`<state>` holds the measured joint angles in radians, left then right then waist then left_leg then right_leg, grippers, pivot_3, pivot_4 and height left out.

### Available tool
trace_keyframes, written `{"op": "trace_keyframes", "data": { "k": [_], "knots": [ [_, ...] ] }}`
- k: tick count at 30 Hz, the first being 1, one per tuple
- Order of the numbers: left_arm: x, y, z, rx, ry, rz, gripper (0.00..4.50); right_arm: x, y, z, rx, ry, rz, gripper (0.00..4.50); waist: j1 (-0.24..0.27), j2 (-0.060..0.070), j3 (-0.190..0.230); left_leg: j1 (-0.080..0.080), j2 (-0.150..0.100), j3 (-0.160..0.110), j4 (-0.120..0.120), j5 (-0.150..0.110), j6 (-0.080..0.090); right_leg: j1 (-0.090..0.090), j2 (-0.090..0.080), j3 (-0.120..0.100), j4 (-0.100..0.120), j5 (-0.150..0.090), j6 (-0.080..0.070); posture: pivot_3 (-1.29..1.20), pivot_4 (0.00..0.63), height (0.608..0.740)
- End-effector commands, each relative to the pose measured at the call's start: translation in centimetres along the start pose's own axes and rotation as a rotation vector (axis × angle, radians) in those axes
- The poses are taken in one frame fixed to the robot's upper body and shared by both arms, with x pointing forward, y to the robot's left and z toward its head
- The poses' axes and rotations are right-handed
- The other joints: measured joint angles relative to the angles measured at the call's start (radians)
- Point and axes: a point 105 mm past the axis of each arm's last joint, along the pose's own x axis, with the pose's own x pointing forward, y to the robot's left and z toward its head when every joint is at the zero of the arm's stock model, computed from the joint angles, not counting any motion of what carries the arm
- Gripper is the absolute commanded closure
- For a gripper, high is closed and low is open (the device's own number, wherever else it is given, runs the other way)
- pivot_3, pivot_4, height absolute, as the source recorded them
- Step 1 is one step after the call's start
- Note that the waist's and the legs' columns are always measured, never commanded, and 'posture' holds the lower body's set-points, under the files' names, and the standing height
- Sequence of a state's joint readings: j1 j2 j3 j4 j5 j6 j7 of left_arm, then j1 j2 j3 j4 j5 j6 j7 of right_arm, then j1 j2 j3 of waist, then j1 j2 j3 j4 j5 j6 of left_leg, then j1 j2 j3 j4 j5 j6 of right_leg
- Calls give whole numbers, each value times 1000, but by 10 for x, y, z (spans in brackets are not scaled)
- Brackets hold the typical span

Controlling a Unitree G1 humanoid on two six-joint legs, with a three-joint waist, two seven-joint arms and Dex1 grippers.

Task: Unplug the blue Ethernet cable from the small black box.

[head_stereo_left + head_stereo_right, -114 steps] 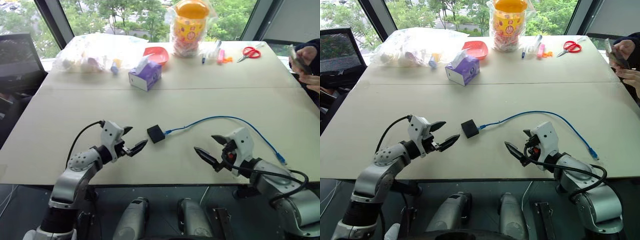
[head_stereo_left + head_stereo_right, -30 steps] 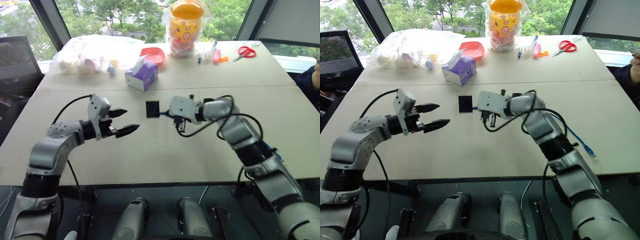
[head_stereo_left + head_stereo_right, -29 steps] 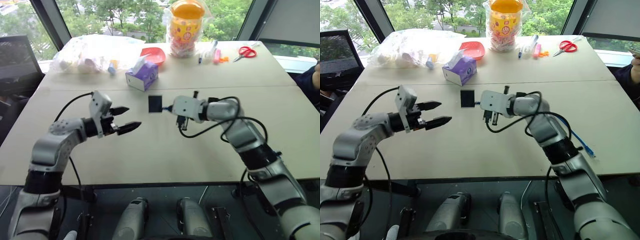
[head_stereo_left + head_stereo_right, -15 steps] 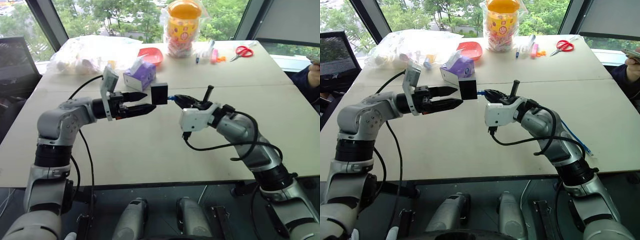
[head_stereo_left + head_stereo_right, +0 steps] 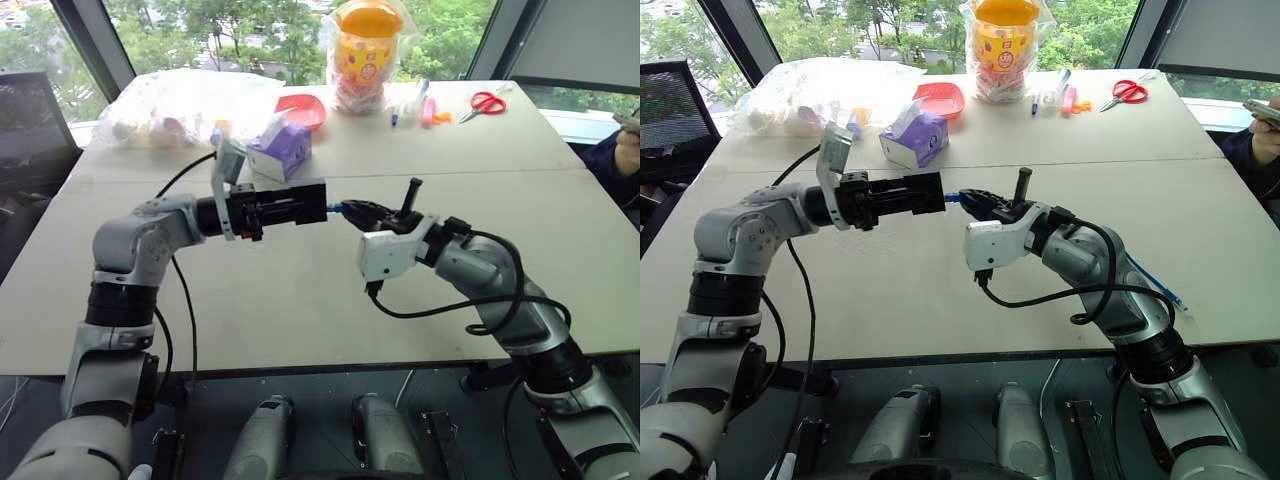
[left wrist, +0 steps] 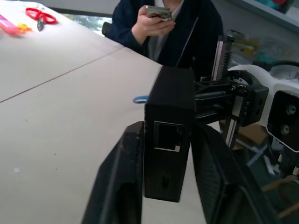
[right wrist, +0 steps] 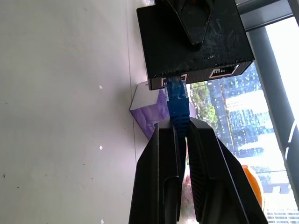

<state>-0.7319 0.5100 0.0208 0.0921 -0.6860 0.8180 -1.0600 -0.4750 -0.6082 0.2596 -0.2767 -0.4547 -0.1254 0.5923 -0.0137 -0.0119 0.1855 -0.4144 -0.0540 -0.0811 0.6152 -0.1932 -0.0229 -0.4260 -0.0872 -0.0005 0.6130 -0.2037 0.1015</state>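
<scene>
While plugged together, matte squarish small black box between clamped left fingers, blue Ethernet cable pinched by right fingers.

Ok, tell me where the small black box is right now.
In the left eye view the small black box is held above the table, left of centre, clamped in the left gripper, with the blue Ethernet cable plugged in and gripped by the right gripper.

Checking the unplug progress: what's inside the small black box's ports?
The blue Ethernet cable's plug sits in one port of the small black box; its tip is hidden. The neighbouring port looks empty.
</scene>
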Motion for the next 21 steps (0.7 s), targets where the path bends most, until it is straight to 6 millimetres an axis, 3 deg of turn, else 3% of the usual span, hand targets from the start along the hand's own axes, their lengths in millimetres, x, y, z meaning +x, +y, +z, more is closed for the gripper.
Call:
{"op": "trace_keyframes", "data": {
  "k": [1, 3, 6, 8, 11, 16, 21],
  "knots": [
    [-1, -3, 7, 48, 1, -8, 4024, -2, -18, 15, -31, -53, -56, 4500, 0, 0, 0, 0, 0, 0, 0, 0, 0, 0, 0, 0, 0, 0, 0, 0, 150, 740],
    [-1, -3, 5, 55, 17, -4, 4024, -2, -18, 18, 12, -62, -45, 4500, 0, 0, 0, 0, 0, 0, 0, 0, 0, 0, 0, 0, 0, 0, 0, 0, 150, 740],
    [-4, -2, 3, 67, 42, -3, 4024, -1, -15, 16, 241, -63, 11, 4500, -2, 0, 0, 0, 0, -1, 0, 0, 0, 0, 0, 0, 0, 0, 0, 0, 150, 740],
    [-6, -3, 3, 76, 51, -11, 4024, -2, -14, 16, 385, -70, 70, 3680, 0, 0, 0, 0, 1, -2, 0, 0, 0, 0, 0, 0, 0, 0, 0, 0, 150, 740],
    [-10, -2, 7, 92, 58, -12, 4024, -10, -12, 22, 818, -105, 246, 2441, 0, -1, 1, 0, 1, -3, 0, 0, 0, 0, 0, 0, 0, 0, 0, 0, 150, 740],
    [-12, -7, 9, 113, 70, -58, 4024, -19, -25, 34, 1239, -165, 452, 90, 1, -1, 1, 0, 1, -3, 0, 0, 0, 0, -1, 0, 0, 0, 0, 0, 150, 740],
    [-11, -14, 10, 130, 74, -111, 4024, -13, -26, 30, 1387, -117, 534, 90, 0, -1, 1, -1, 1, -3, -1, 0, 0, -1, -2, -1, -1, 0, -1, 0, 150, 740]
  ]
}}
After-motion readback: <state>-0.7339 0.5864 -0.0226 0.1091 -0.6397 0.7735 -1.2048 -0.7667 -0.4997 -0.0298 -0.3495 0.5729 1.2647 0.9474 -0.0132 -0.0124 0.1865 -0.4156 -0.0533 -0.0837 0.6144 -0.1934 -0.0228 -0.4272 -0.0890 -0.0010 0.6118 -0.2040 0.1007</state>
